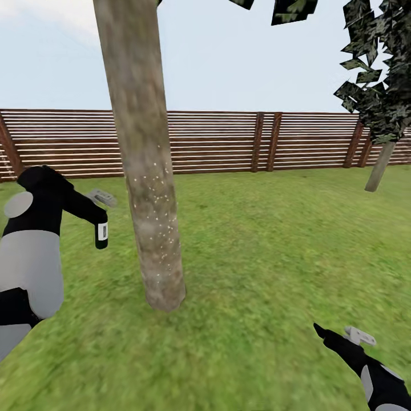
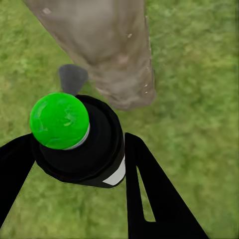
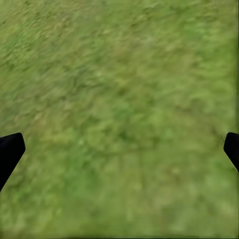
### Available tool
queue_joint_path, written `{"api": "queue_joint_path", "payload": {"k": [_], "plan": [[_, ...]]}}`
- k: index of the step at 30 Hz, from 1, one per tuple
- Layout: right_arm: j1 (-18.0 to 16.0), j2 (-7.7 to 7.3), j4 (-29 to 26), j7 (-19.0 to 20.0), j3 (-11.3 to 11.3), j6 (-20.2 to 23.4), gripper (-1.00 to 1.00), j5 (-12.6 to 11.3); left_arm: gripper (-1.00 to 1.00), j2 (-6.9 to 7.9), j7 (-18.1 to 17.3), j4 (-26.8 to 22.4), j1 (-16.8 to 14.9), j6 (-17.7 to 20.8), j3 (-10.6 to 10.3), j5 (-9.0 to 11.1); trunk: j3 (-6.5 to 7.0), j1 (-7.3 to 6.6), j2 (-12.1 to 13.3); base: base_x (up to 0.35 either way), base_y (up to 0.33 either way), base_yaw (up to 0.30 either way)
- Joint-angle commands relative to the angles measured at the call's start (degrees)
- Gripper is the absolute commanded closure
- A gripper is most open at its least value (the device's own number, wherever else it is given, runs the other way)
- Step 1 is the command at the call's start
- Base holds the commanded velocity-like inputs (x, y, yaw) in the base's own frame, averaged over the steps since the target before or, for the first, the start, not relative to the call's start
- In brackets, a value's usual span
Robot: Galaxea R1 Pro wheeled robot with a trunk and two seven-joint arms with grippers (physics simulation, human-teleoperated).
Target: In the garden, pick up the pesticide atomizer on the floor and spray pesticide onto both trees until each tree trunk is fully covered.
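A thick grey-brown tree trunk [image 1: 145, 160] rises from the lawn just ahead, speckled with small white dots on its lower half. My left gripper [image 1: 98, 220] is shut on the pesticide atomizer [image 1: 101, 233], a slim dark bottle with a white label, held upright just left of the trunk. In the left wrist view the atomizer [image 2: 82, 144] shows its green cap between the black fingers [image 2: 149, 194], with the trunk base [image 2: 109, 50] beyond it. A second tree [image 1: 381, 97] stands far right by the fence. My right gripper [image 1: 328, 334] hangs low at the right, open over bare grass.
A brown horizontal-slat fence [image 1: 228, 142] bounds the lawn at the back. Grass [image 1: 274, 245] stretches open between the two trees. Dark blocky leaves [image 1: 294, 8] hang at the top edge.
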Motion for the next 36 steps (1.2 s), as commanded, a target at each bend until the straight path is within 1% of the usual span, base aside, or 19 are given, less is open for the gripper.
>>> {"api": "queue_joint_path", "payload": {"k": [1,4,8,12,14,15,16,17,18,19,20,21,22,23,26,27,28,31,36], "plan": [[0.0,0.0,0.0,0.0,0.0,0.0,-1.0,0.0,1.0,0.03,0.0,0.9,0.6,-0.1,0.0,0.0,0.0,0.0,0.0,0.0,0.318,-0.263],[0.0,0.0,0.0,0.0,0.0,0.0,-1.0,0.0,1.0,0.04,0.1,2.5,3.7,-0.1,0.0,0.1,0.0,0.0,0.0,0.0,0.318,-0.124],[0.0,0.0,0.0,-0.1,0.0,0.0,-1.0,0.0,1.0,-0.03,0.5,2.8,9.9,-0.7,0.0,0.4,0.0,0.0,0.0,0.0,0.274,-0.016],[0.0,0.0,0.0,-0.1,0.0,-0.1,-1.0,0.0,1.0,-0.05,0.8,2.8,13.5,-1.1,0.1,0.7,0.0,0.0,0.0,0.0,0.096,-0.001],[0.0,0.0,0.0,-0.1,0.0,-0.1,-1.0,0.0,1.0,-0.12,2.8,2.8,14.6,-1.1,0.1,1.0,0.0,0.0,0.0,0.0,0.008,0.0],[0.0,0.0,0.0,-0.1,0.0,-0.1,-1.0,0.0,1.0,-0.26,5.8,2.9,15.3,-1.2,0.3,2.3,0.0,0.0,0.0,0.0,0.003,0.0],[0.0,0.0,0.0,-0.1,0.0,-0.1,-1.0,0.0,1.0,-0.46,12.1,2.9,16.9,-1.7,0.4,6.5,0.0,0.0,0.0,0.0,0.001,0.0],[0.0,0.0,0.0,-0.1,0.0,-0.1,-1.0,0.0,1.0,-0.52,17.4,2.9,18.1,-2.5,0.4,11.5,0.0,0.0,0.0,0.0,0.0,0.0],[0.0,0.0,0.0,-0.1,0.0,-0.1,-1.0,0.0,1.0,-0.53,22.4,3.5,19.3,-4.2,0.4,17.8,0.0,0.0,0.0,0.0,0.0,0.0],[0.0,0.0,0.0,-0.1,0.0,-0.1,-1.0,0.0,1.0,-0.49,26.2,5.0,20.2,-6.4,0.5,23.2,0.0,0.0,0.0,0.0,0.0,0.0],[0.0,0.0,0.0,-0.1,0.0,-0.1,-1.0,0.0,1.0,-0.41,28.8,7.4,20.7,-8.7,0.5,27.2,0.0,0.0,0.0,0.0,0.0,0.0],[0.0,0.0,0.0,-0.1,0.0,-0.1,-1.0,0.0,1.0,-0.35,30.7,10.5,21.0,-11.7,0.5,30.4,0.0,0.0,0.0,0.0,0.0,0.0],[0.0,0.0,0.0,-0.1,0.0,-0.1,-1.0,0.0,1.0,-0.33,31.6,12.8,21.2,-14.1,1.0,32.2,0.0,0.0,0.0,0.0,0.0,-0.045],[0.0,0.0,0.0,-0.1,0.0,-0.1,-1.0,0.0,1.0,-0.32,31.8,13.3,21.2,-14.8,1.4,32.5,0.0,0.0,0.0,0.0,0.0,-0.116],[0.0,0.0,0.0,-0.1,0.0,-0.1,-1.0,0.0,1.0,-0.28,32.0,14.4,21.2,-16.6,6.4,33.4,0.0,0.0,0.0,0.0,0.0,-0.229],[0.0,0.0,0.0,-0.1,0.0,-0.1,-1.0,0.0,1.0,-0.25,32.1,14.5,21.2,-17.4,7.8,33.5,0.0,0.0,0.0,0.0,0.0,-0.267],[0.0,0.0,0.0,-0.1,0.0,-0.1,-1.0,0.0,1.0,-0.2,32.1,14.5,21.2,-18.3,8.6,33.4,0.0,0.0,0.0,0.0,0.0,-0.256],[0.0,0.0,0.0,-0.2,0.0,-0.1,-1.0,0.0,1.0,0.27,32.1,14.6,21.3,-19.2,9.4,33.4,0.0,0.0,0.0,0.0,0.0,-0.101],[0.0,0.27,0.5,0.1,0.1,-0.3,-1.0,0.3,1.0,0.84,32.1,14.7,21.4,-19.4,9.5,33.3,0.0,0.0,0.0,0.0,0.0,-0.008]]}}
